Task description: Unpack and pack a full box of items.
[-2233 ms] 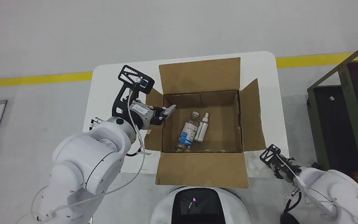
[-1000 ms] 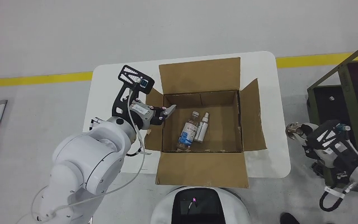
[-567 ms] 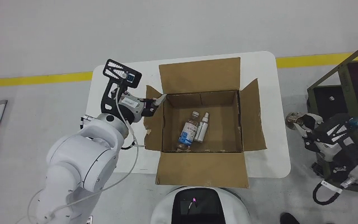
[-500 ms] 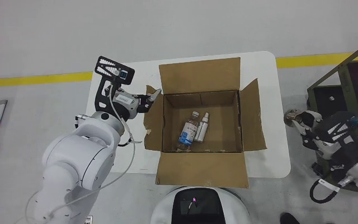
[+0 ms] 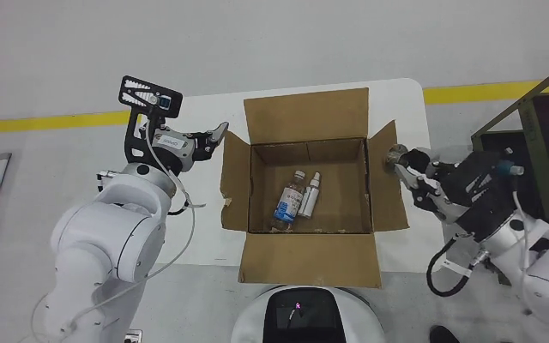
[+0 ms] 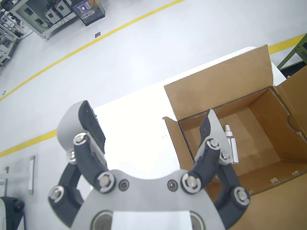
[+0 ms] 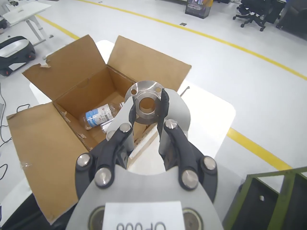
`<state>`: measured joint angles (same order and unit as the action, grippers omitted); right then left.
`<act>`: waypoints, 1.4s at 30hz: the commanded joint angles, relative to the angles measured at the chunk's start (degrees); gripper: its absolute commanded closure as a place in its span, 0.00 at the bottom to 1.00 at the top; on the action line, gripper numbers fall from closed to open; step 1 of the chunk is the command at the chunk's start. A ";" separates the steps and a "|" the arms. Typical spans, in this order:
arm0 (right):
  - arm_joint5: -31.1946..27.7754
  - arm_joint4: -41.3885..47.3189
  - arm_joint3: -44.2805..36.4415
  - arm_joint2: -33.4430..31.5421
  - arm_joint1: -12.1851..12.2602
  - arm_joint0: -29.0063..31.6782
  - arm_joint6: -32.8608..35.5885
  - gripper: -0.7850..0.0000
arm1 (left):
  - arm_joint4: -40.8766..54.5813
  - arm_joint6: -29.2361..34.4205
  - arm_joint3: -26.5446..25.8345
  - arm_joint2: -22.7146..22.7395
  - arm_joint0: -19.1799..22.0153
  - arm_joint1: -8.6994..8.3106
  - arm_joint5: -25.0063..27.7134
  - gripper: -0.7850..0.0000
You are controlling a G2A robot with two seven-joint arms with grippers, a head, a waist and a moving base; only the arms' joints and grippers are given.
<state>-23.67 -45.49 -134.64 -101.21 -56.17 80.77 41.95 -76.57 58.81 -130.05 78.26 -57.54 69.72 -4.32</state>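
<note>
Right end effector [image 7: 148, 106] clamps a shiny steel flange [image 7: 144, 88], I'd say for the brown cardboard box [image 5: 307, 116]; left end effector [image 6: 151, 130] gapes empty.

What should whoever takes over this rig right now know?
Left gripper: open, empty, over the table beside the box's left flap.
Right gripper: shut on a metal flange, above the box's right flap.
In the box: a plastic bottle and a spray bottle, lying side by side.
Done: those two are in. Left: flange not yet in the box; all flaps open.
</note>
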 commanded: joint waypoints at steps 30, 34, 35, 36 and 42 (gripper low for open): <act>16.33 -32.43 10.94 33.95 -2.33 -7.73 6.65 1.00 | 0.00 0.00 0.00 0.00 0.00 0.00 0.00 0.00; 16.52 -36.15 13.89 37.91 -3.12 -11.24 8.10 1.00 | 0.00 0.00 0.00 0.00 0.00 0.00 0.00 0.00; 16.44 -37.34 14.78 39.05 -3.35 -12.17 8.73 1.00 | 0.00 0.00 0.00 0.00 0.00 0.00 0.00 0.00; 16.75 -37.67 15.60 40.11 -3.63 -13.04 9.09 1.00 | 0.00 0.00 0.00 0.00 0.00 0.00 0.00 0.00; 17.64 -41.50 20.15 45.54 -5.21 -17.81 12.14 1.00 | 0.00 0.00 0.00 0.00 0.00 0.00 0.00 0.00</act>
<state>-6.29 -86.71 -115.23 -56.42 -61.13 63.59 53.68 -76.57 58.81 -130.05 78.26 -57.54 69.72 -4.32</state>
